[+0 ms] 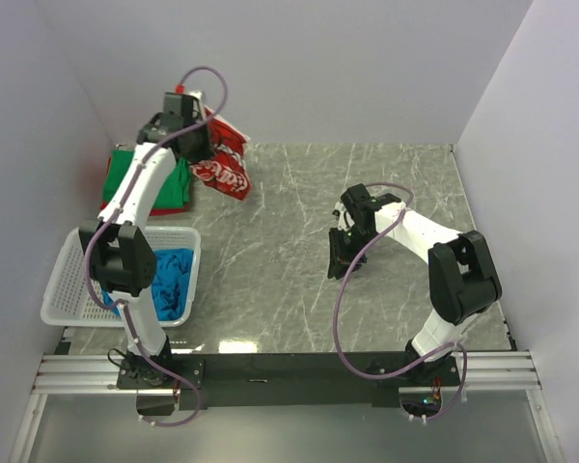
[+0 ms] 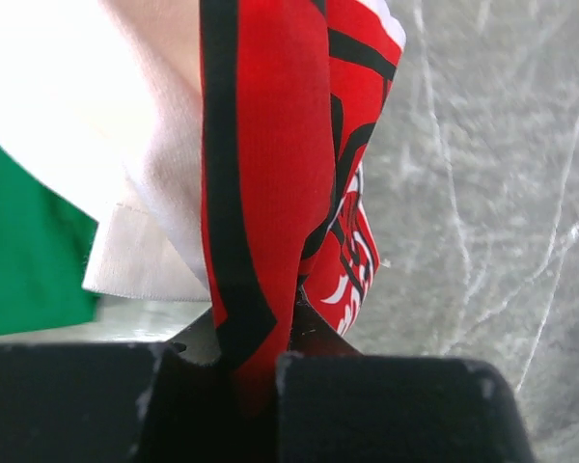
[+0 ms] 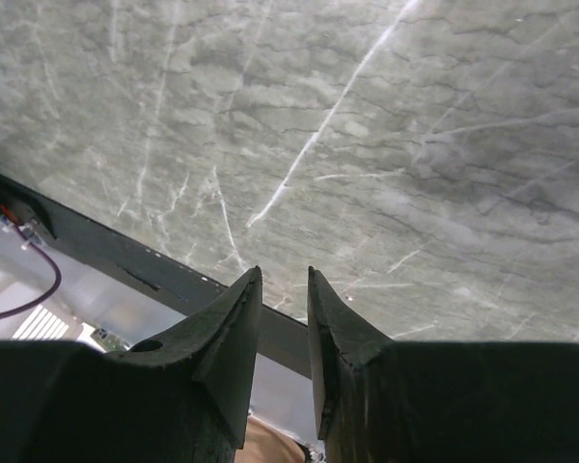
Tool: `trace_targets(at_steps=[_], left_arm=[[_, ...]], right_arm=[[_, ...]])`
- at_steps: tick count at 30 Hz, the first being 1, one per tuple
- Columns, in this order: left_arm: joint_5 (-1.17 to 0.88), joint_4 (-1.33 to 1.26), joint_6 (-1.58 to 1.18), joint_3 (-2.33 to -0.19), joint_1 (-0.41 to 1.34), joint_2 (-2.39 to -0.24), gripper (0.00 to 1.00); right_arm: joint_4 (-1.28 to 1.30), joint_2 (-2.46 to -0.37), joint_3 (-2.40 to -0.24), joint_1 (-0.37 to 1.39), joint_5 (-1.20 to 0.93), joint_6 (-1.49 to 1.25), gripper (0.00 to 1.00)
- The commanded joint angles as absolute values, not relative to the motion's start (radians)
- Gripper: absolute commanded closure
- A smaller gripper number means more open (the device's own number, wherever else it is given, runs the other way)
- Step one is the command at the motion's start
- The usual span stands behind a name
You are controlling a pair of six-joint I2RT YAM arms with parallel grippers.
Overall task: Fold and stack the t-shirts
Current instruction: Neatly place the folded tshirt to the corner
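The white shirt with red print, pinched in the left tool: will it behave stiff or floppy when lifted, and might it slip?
Probably floppy: the printed shirt hangs in folds from the left tool. Likely light, since a small pinch carries it. It could slip, as only a narrow bunch is gripped.

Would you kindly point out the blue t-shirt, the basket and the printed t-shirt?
blue t-shirt [image 1: 175, 276], top view, crumpled middle.
basket [image 1: 62, 285], top view, left wall.
printed t-shirt [image 2: 262, 174], left wrist view, red fold.
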State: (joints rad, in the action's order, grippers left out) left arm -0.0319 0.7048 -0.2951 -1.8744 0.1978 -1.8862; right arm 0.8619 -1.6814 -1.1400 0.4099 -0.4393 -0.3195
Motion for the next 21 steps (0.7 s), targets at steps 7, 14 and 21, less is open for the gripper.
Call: trace_targets(at_steps=[7,14,21], left_arm=[[-0.205,0.785,-0.216,-2.000,-0.026,-1.888,1.00],[-0.295,0.761,-0.166,-1.942,-0.185,-1.925,1.00],[-0.276,0.753,-0.141,-1.968,-0.288,-2.045,1.00]], right_arm=[[0.813,-1.704,-1.140,0.419,-0.511,-0.291,0.67],[0.810,-1.703,-1.123,0.420,-0.522,-0.281,0.67],[0.811,-1.690,-1.091,0.420,-0.519,-0.279,0.68]])
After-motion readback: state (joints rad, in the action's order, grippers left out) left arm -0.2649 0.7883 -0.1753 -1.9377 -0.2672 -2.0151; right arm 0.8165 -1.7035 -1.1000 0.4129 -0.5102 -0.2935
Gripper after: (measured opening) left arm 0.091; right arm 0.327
